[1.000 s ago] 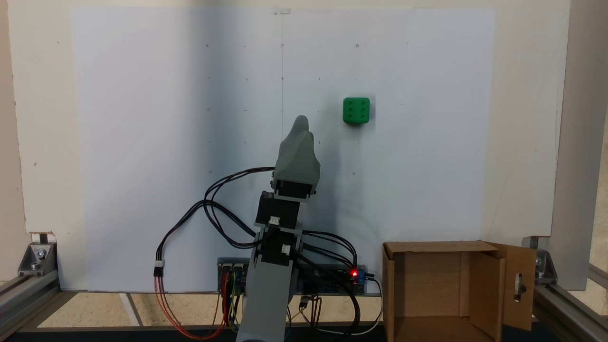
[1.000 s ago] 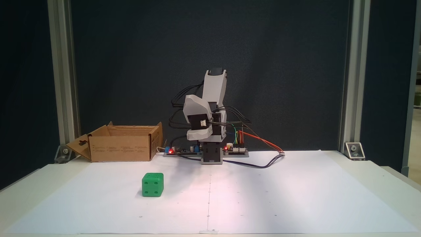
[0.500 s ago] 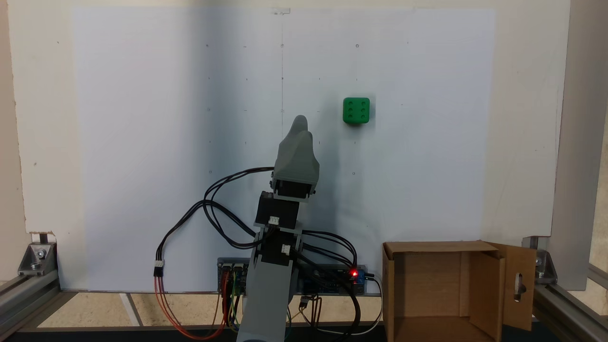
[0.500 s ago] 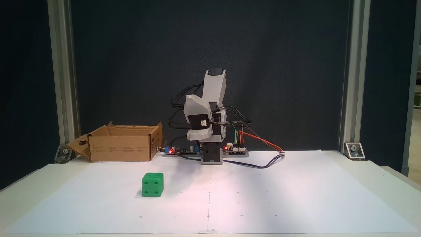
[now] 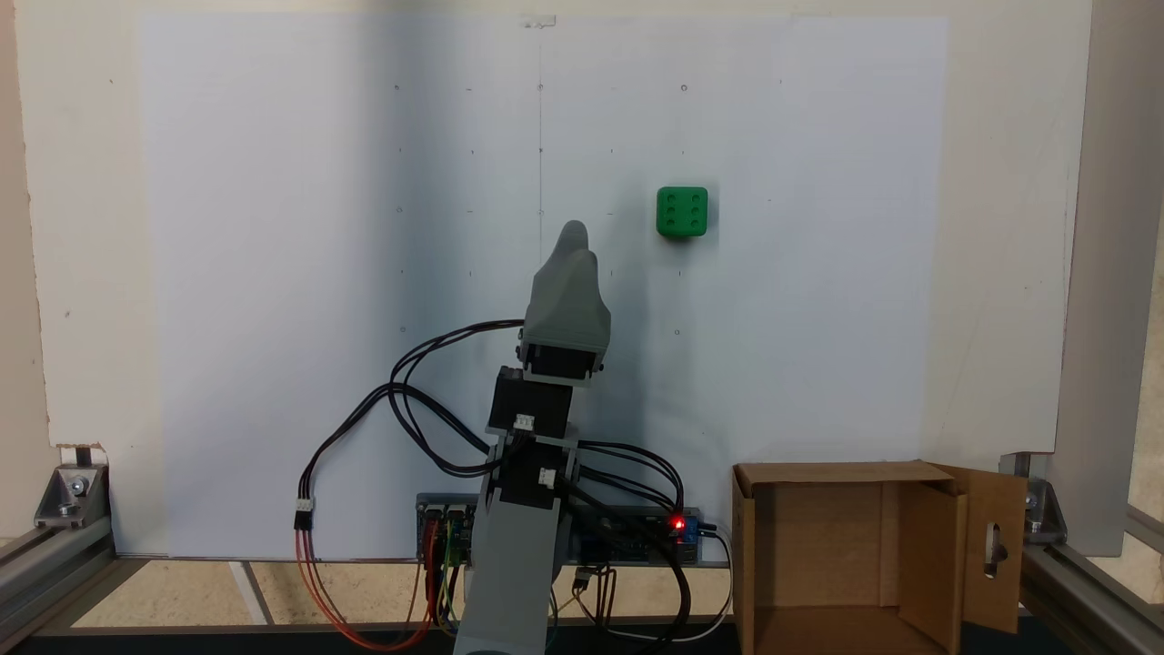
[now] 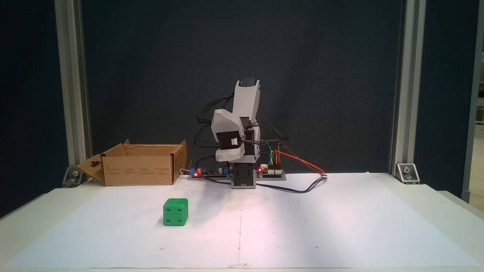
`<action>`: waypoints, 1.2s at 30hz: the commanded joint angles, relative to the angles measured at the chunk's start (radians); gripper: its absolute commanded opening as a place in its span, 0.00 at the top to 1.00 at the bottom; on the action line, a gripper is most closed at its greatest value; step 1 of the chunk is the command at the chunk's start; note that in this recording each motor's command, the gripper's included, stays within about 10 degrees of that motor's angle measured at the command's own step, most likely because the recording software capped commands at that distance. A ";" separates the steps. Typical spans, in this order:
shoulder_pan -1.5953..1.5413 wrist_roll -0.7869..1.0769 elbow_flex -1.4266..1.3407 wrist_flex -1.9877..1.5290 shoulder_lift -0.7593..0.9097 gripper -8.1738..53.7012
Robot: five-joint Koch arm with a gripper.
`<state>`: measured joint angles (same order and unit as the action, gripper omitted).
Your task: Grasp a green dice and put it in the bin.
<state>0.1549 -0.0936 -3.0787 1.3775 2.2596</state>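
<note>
Worktop [image 5: 82, 273] first: pale, with a large white paper sheet [image 5: 273, 227] marked by faint dots laid over most of it. In both fixed views it carries everything else. The bin [image 5: 818, 546], a brown cardboard box with open flaps, one of them cut with a slot, stands at the sheet's edge beside the arm's base; it sits at lower right in a fixed view [image 5: 818, 546] and at left in a fixed view [image 6: 140, 170].

Next in size is the arm [image 6: 245, 113], folded up above its base, with black, red and coloured wires [image 5: 409, 400] looping off it to the circuit boards [image 6: 270, 172] at its foot, where small red lights glow.

The gripper [image 5: 575, 238] points out over the sheet, raised off it. Its jaws lie one over the other, so I cannot tell whether they are parted or closed; nothing is seen held in them.

The green dice [image 5: 682, 212] rests on the paper, six pips up, well apart from the gripper: beyond its tip and off to the right in a fixed view [image 5: 682, 212], nearer the camera and to the left in a fixed view [image 6: 176, 212]. It lies out on the sheet away from the bin.
</note>
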 commanded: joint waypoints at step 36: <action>-0.023 -0.003 0.564 -1.219 0.110 0.16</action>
<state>0.1181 -0.0936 -2.6108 0.2516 2.2596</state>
